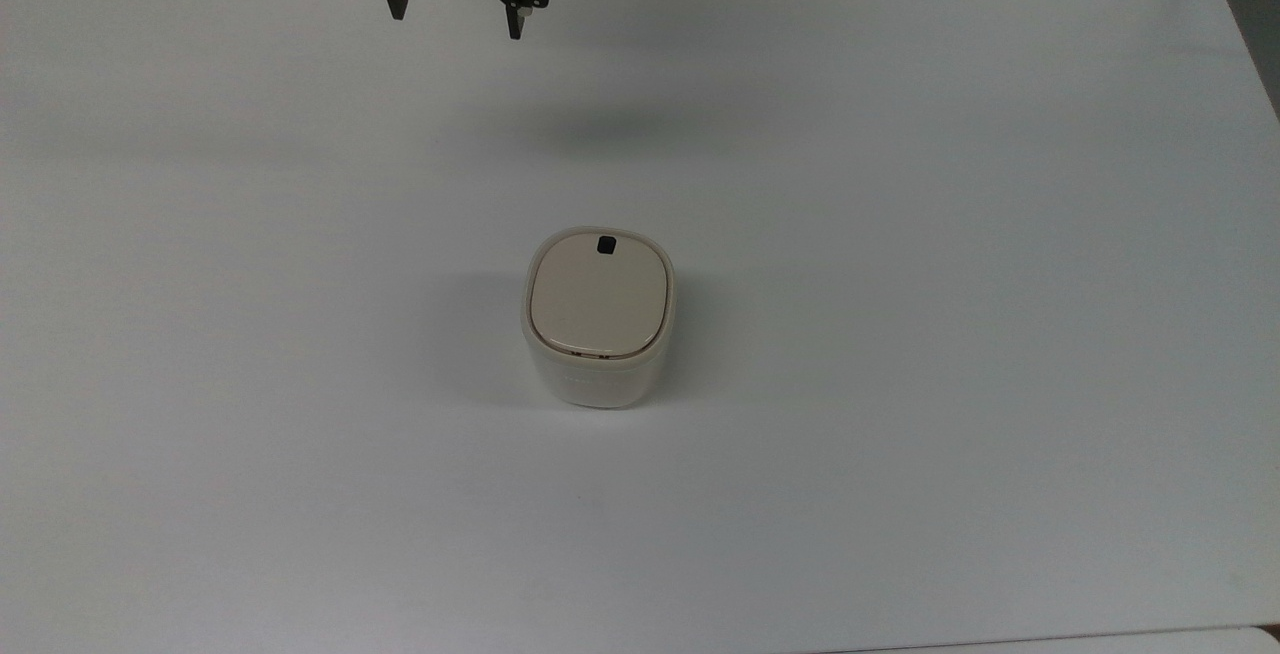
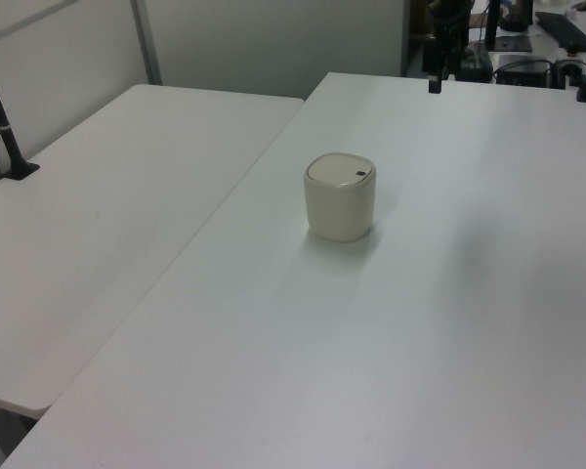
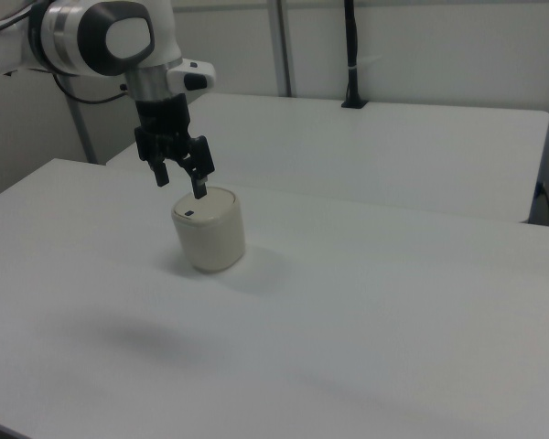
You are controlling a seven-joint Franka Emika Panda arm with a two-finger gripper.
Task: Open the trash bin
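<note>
Trash bin (image 1: 598, 319) upright near the middle of the white table (image 1: 900, 234), beige lid (image 1: 598, 292) flat and shut, black button (image 1: 606, 245) at the lid's rim on the side toward the top view's upper edge; gripper (image 1: 457, 22) raised in the air, well apart from the bin, toward the top view's upper left, fingers spread wide with nothing between them; in the right view, gripper (image 3: 181, 183) seen just above and left of the bin (image 3: 209, 229), touching nothing. Second white table (image 2: 98, 225) alongside, at the left view's left; black clamp post (image 3: 352, 55) standing on it. Bare tabletop all around the bin; table edges far off on every side.
</note>
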